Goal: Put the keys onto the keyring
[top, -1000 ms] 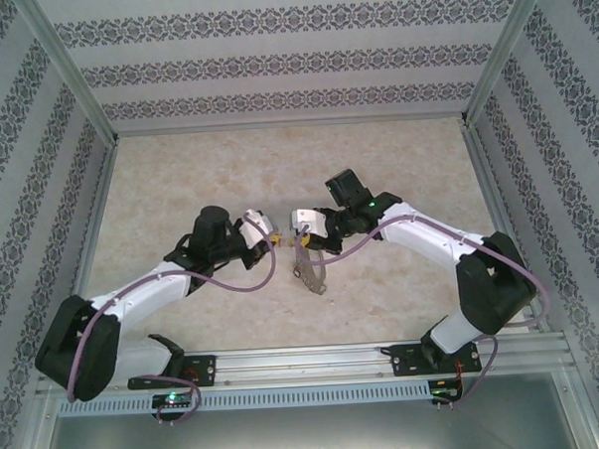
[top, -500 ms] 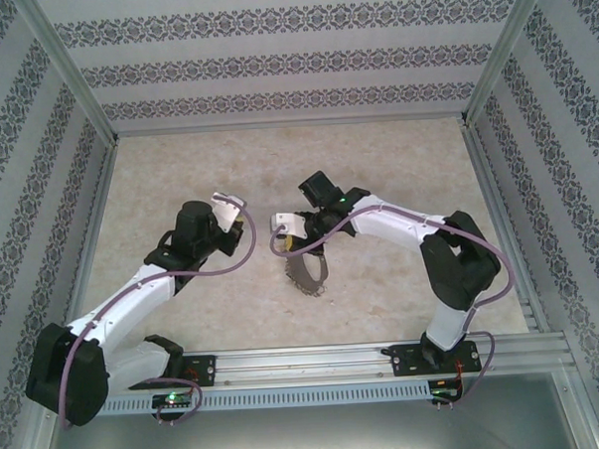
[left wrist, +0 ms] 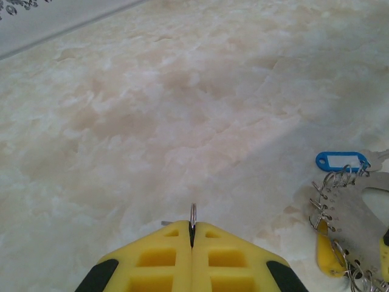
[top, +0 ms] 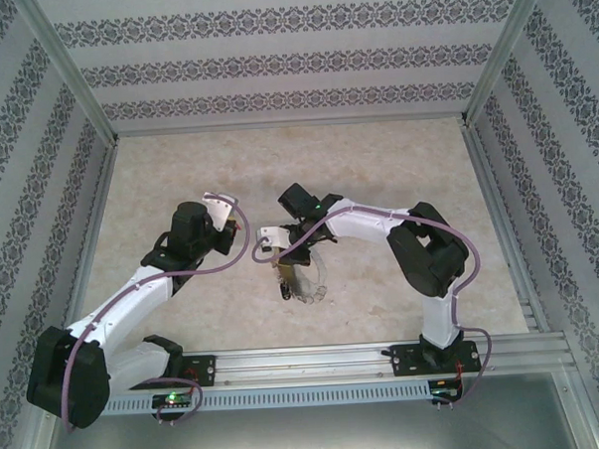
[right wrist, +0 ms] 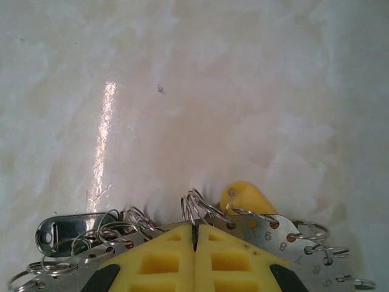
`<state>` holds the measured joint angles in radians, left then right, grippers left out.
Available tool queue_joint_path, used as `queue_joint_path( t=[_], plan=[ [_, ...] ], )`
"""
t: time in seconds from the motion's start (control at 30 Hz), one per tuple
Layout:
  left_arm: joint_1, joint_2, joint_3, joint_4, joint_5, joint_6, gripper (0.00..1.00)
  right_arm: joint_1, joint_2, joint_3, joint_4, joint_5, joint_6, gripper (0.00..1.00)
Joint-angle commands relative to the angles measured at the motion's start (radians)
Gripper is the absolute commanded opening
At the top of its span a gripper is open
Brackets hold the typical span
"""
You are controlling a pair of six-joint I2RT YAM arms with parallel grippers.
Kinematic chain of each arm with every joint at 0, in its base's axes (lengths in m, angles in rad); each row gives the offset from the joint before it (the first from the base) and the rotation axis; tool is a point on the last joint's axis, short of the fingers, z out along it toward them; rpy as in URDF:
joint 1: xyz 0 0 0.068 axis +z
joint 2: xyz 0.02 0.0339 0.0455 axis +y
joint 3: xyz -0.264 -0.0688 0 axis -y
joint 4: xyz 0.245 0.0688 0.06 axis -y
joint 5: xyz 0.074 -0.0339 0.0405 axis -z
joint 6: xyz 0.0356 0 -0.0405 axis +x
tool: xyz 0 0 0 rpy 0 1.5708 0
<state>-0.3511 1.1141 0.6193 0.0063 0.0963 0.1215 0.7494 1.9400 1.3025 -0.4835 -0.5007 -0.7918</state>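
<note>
Keyring sits on the near middle of the worktop, directly under the right pincer; whether it rests on the surface or is slightly lifted I cannot tell. In the right wrist view it is a curved, silvery metal plate with a row of numbered holes, each carrying a small split ring, and it spreads behind both yellow fingers. The right pincer is fully closed, its fingertips pressed together on the plate's cluster of rings.

Keys hang from those rings. A yellow tag pokes up just beyond the plate, and a dark grey tag lies at the plate's other end. From the left wrist the same plate shows at the right edge, with a blue tag at its far end and a yellow tag at its near side.

The left pincer is near the right one, with bare marbled worktop between them. It is closed too, pinching a small metal ring that stands edge-on between the fingertips.

Purple cables loop off both wrists beside the keyring. Patterned walls enclose the worktop on three sides.
</note>
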Motion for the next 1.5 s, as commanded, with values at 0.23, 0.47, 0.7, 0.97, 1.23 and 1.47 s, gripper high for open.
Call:
queue_joint_path(
  t=[0.23, 0.47, 0.7, 0.97, 1.23, 1.47],
  plan=[
    [0.021, -0.008, -0.028, 0.029, 0.006, -0.037, 0.00, 0.044, 0.052, 0.033, -0.040, 0.020, -0.039, 0.00],
    [0.024, -0.005, -0.038, 0.035, 0.010, -0.042, 0.00, 0.053, 0.080, 0.051, -0.087, 0.053, -0.094, 0.00],
    [0.026, -0.002, -0.041, 0.039, 0.011, -0.045, 0.00, 0.058, 0.088, 0.070, -0.144, 0.070, -0.144, 0.00],
    [0.028, 0.003, -0.043, 0.039, 0.008, -0.045, 0.00, 0.055, 0.046, 0.048, -0.138, 0.061, -0.148, 0.00],
    [0.028, 0.015, -0.047, 0.043, 0.009, -0.048, 0.00, 0.053, 0.028, 0.024, -0.144, 0.044, -0.164, 0.03],
    [0.029, 0.021, -0.050, 0.047, 0.008, -0.048, 0.00, 0.043, 0.006, 0.031, -0.150, 0.012, -0.155, 0.05]
  ],
)
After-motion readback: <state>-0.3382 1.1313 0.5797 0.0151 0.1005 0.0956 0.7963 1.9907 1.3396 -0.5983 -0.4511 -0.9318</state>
